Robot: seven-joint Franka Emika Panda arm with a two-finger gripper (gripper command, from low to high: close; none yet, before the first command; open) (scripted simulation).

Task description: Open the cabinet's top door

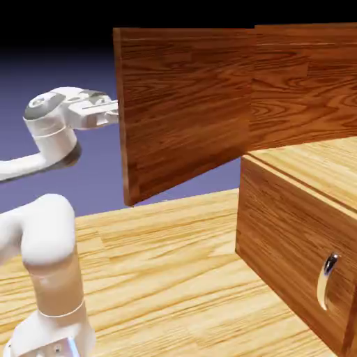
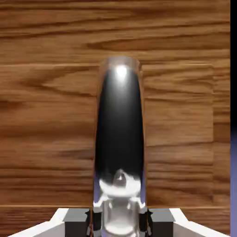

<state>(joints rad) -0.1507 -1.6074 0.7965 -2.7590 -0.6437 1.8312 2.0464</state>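
Observation:
The cabinet (image 1: pixel 293 230) of reddish-brown wood stands at the exterior view's right. Its top door (image 1: pixel 185 104) is swung wide out toward the arm, its inner face to the camera. My gripper (image 1: pixel 111 110) meets the door's free edge from the left; the handle is hidden behind the panel there. In the hand view the curved silver handle (image 2: pixel 119 134) runs up the middle against the door's wood (image 2: pixel 46 115), its lower end between my grey fingertips (image 2: pixel 76 221). My gripper (image 2: pixel 119 222) is shut on that handle.
The lower door with its own silver handle (image 1: pixel 326 279) stays closed at the bottom right. The white arm (image 1: pixel 49 244) rises at the lower left over the wooden table (image 1: pixel 174 279). The open door hangs above the table between the arm and the cabinet.

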